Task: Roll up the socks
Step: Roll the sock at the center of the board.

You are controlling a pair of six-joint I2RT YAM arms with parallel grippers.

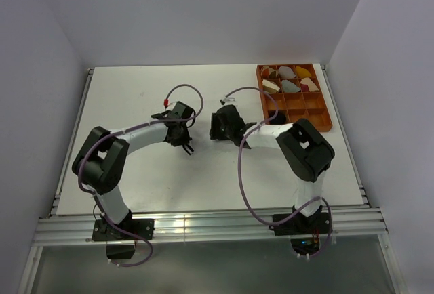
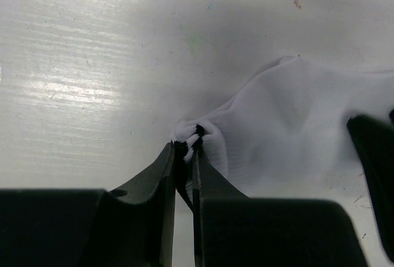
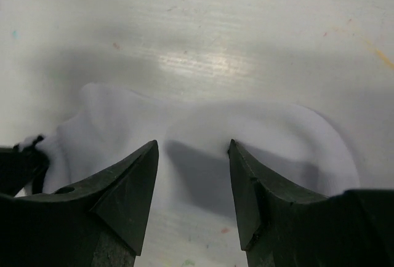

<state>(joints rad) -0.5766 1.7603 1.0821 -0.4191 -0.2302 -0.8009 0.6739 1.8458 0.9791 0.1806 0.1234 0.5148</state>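
The white sock (image 2: 289, 125) lies flat and crumpled on the white table between my two grippers. My left gripper (image 2: 188, 144) is shut on its bunched cuff end, where a bit of black stripe shows between the fingertips. My right gripper (image 3: 192, 147) is open, its fingers astride the middle of the white sock (image 3: 289, 138) and low over it. In the top view the left gripper (image 1: 184, 135) and the right gripper (image 1: 220, 126) sit close together at mid-table. The black sock is in the front left compartment of the orange tray.
An orange divided tray (image 1: 325, 104) stands at the back right, with several rolled bundles in its far compartments. The right gripper's finger (image 2: 375, 175) shows at the edge of the left wrist view.
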